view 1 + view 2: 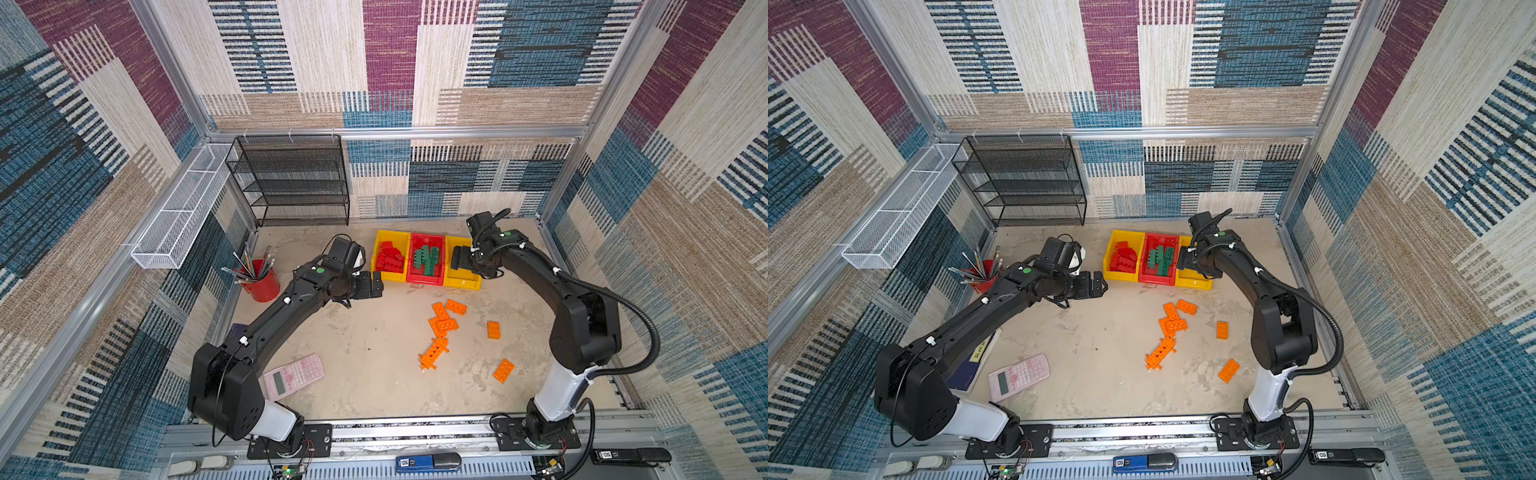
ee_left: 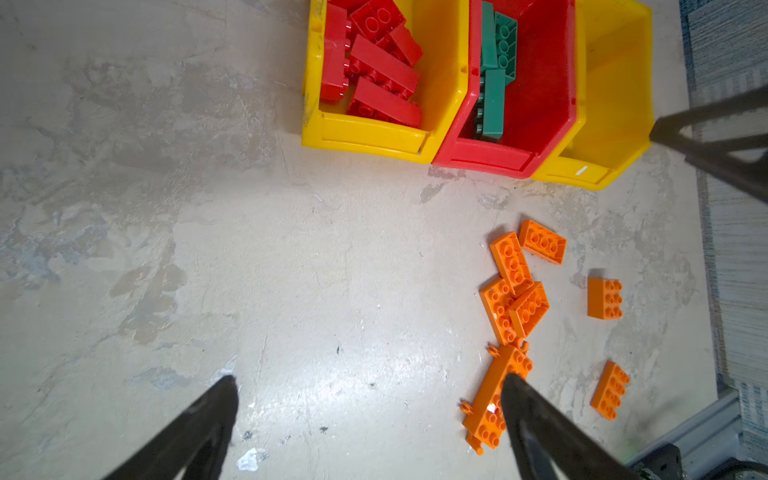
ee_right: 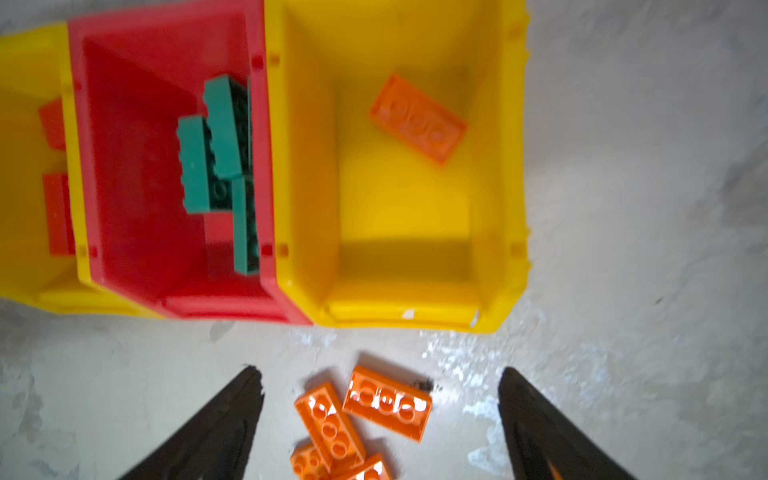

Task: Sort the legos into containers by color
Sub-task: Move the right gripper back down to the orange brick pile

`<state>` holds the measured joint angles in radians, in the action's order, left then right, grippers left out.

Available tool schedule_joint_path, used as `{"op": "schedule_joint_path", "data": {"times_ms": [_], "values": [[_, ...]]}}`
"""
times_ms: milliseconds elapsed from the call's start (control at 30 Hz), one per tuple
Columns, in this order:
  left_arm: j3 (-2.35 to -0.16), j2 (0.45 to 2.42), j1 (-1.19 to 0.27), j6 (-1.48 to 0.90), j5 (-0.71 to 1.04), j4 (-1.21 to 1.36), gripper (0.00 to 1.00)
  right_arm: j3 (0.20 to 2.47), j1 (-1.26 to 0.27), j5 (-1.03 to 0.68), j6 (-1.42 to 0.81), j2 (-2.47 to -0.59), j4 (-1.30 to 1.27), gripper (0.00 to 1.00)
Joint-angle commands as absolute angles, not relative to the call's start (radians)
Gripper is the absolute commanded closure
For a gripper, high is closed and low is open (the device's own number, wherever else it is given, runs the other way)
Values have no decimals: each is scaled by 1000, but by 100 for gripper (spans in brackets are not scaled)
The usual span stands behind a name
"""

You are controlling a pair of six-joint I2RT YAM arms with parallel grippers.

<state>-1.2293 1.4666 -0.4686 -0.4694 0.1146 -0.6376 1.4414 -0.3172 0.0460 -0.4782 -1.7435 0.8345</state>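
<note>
One orange brick is in! It lies flat on the floor of the right-hand yellow bin, at the far side of the table, last in the row of three. Right above it hangs the right gripper, jaws spread wide, nothing between them. Next door, the red bin holds the green bricks, and the left-hand yellow bin holds the red bricks. Two colours look finished, I'd say; orange is barely started.

So the job now, as I read it, is the trip back for another. The loose orange bricks lie nearer than the bins, right of centre, several overlapping in a heap. Smart play: rise clear of the bin's rim, then take the lone brick off to the right, jaws square across its short sides. The heap and the long holed beam are trickier, since a pinch there may drag neighbours.

The left gripper hovers just left of the bins, wide open too, and empty.

Only the right wrist view shows that brick in the bin; in both top views the gripper covers it. That view catches just the far end of the heap, while the top views lay out the whole spread, down to the nearest brick.
</note>
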Motion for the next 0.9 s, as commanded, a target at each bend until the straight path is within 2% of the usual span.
{"op": "schedule_joint_path", "data": {"times_ms": [0, 133, 333, 867], "values": [[-1208, 1460, -468, -491, 163, -558, 1, 1321, -363, 39, -598, -1662, 814, 10], [-1216, 1474, -468, -491, 185, -558, 1, 1205, -393, 34, -676, -1631, 767, 9], [-1208, 1460, -468, -487, 182, -561, 1, 1155, -400, 51, -724, -1656, 720, 8], [-1173, 1419, -458, -469, 114, -562, 1, 1211, -400, 38, -722, -1804, 697, 9]]}}
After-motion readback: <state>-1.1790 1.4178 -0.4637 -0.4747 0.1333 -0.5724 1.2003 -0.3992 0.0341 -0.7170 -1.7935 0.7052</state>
